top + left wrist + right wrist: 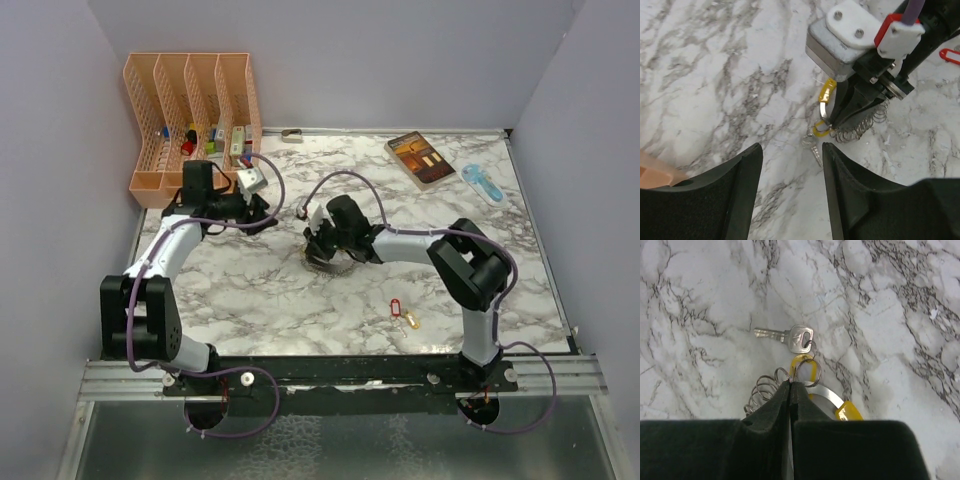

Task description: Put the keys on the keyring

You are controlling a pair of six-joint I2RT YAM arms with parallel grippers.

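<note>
white marble-look table (270,300) under keyring (849,411), pale walls (400,60), orange rack (190,90) back-left.

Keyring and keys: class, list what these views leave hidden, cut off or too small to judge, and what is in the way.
Top view: the keyring lies mostly under the right gripper; its loop is hidden.
Right wrist view: the closed fingers cover the spot they pinch.
Top view: the loose keys are too small to count.
Left wrist view: the red tag is cut by the right edge.
</note>
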